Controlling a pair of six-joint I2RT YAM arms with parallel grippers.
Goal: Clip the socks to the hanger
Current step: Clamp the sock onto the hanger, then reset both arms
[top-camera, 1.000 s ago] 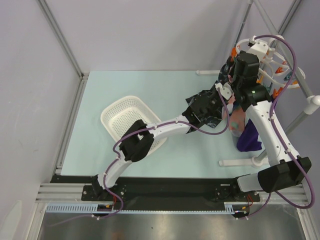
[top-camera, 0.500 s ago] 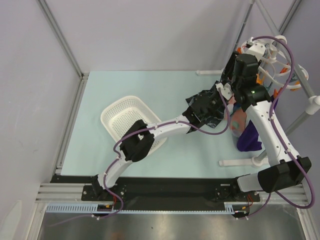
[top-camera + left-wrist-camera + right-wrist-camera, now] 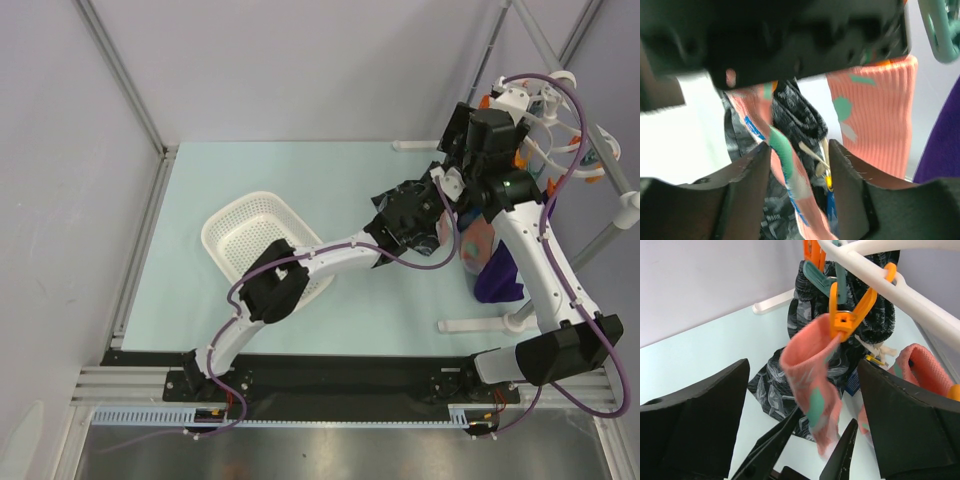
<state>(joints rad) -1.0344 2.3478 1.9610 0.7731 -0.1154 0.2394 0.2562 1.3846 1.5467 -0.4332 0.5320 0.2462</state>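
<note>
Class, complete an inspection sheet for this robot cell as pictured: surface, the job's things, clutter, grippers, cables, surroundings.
Surface: pale green table top, no spills seen.
Job's things: one sock hangs from an orange peg on the white hanger; a second sock shows beside it.
Clutter: white basket; dark patterned cloth; purple garment.
Grippers: left gripper open, a strip of sock between its fingers; right gripper wide open either side of the pegged sock.
Cables: purple cable loops along each arm, close to the hanger.
Surroundings: grey walls; metal frame posts.
</note>
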